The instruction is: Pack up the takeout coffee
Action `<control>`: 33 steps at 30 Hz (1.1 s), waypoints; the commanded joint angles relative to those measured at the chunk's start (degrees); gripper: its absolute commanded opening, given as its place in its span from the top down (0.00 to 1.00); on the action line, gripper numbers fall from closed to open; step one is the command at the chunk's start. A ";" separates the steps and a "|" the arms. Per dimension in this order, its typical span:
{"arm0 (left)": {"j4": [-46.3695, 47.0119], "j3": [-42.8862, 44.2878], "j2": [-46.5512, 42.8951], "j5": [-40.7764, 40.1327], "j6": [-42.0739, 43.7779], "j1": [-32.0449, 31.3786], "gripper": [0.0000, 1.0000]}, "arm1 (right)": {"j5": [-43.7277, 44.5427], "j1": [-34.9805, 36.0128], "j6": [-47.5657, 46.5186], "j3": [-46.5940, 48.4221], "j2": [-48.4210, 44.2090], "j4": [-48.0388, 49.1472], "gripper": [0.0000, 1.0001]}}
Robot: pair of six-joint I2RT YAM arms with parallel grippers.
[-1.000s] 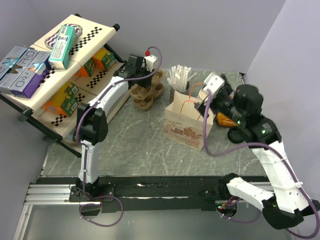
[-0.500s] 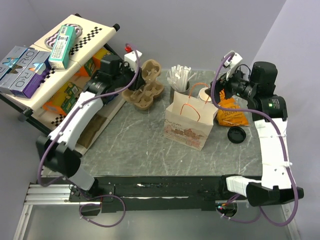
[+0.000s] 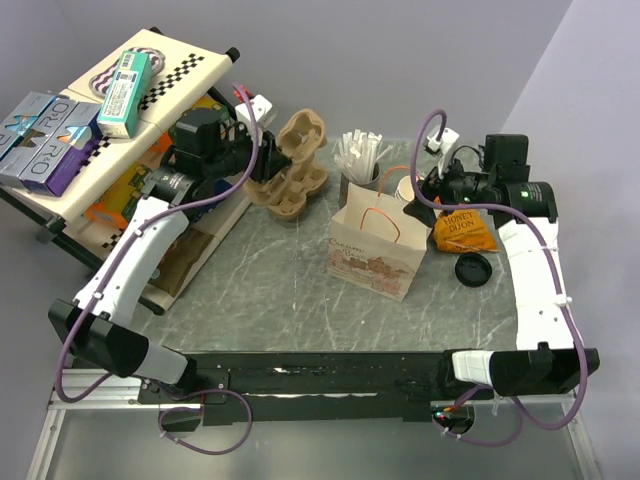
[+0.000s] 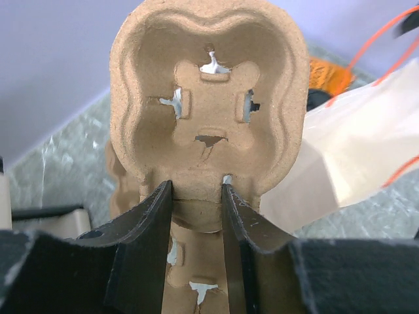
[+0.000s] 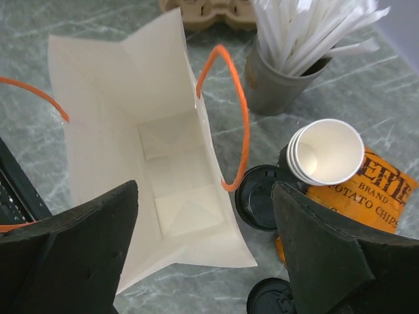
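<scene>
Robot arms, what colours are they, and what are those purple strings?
The left arm and right arm have smooth white shells with chunky black joints. The purple strings are cables looping along them. The left gripper and right gripper each have two flat black fingers. The right arm shows a tiny green light.

High rear overview, close wrist views, all sharing bag [image 3: 378, 255]

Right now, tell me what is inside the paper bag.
The paper bag shows only its bare, creased floor; nothing lies there. Its near corner is hidden behind one of the right arm's fingers.
</scene>
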 commanded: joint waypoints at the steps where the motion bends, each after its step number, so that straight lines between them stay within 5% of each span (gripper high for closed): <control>1: 4.28 3.61 -3.48 6.47 1.06 -0.15 0.99 | -1.59 -0.42 -3.73 -1.58 1.64 -0.15 0.13; 9: 3.76 5.81 -4.63 9.20 2.56 -0.24 0.99 | -3.62 -0.42 -6.55 -1.23 4.46 -1.73 0.36; 20: 0.51 11.43 -4.72 8.06 6.16 -0.33 0.99 | -3.35 -0.42 -10.68 1.93 9.55 -6.65 0.50; 26: 0.85 10.39 -7.26 9.99 5.11 -0.33 0.99 | -2.91 -0.42 -11.47 6.32 12.89 -11.66 0.83; 33: 2.62 4.32 -11.49 6.22 7.73 -2.26 0.99 | -6.69 0.36 -11.38 9.41 9.05 -15.09 1.00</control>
